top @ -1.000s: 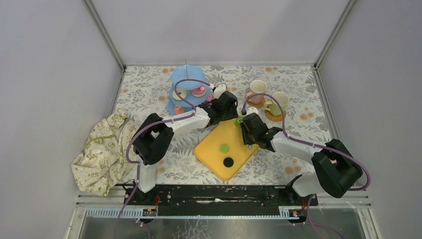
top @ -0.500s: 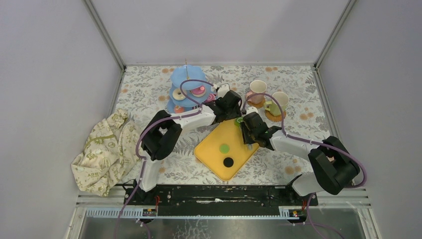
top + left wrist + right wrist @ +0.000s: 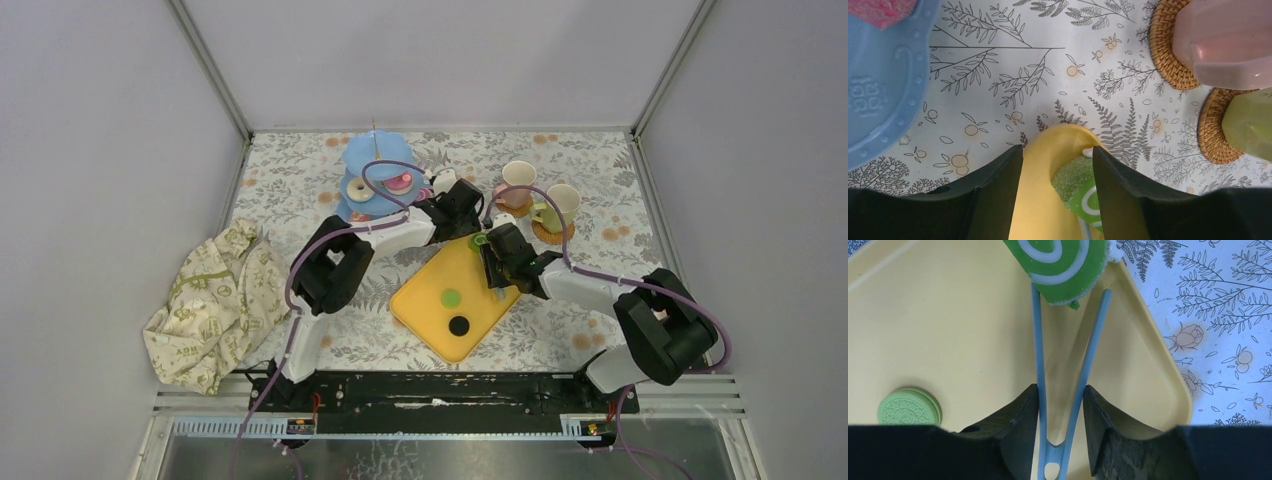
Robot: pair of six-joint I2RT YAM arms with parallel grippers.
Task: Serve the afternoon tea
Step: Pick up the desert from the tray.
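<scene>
Green pastry (image 3: 1060, 262) at tips of open tongs (image 3: 1087, 352), right-wrist view

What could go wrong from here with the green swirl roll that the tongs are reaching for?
1. The blue tongs, held by the right gripper, are open at the edge of the green swirl roll; once pinched, it may slip out onto the yellow tray.
2. The left gripper hovers open right over that tray corner, so the arms could bump.
3. The pink mug and pale green mug stand close by; a wide swing might knock them.
</scene>
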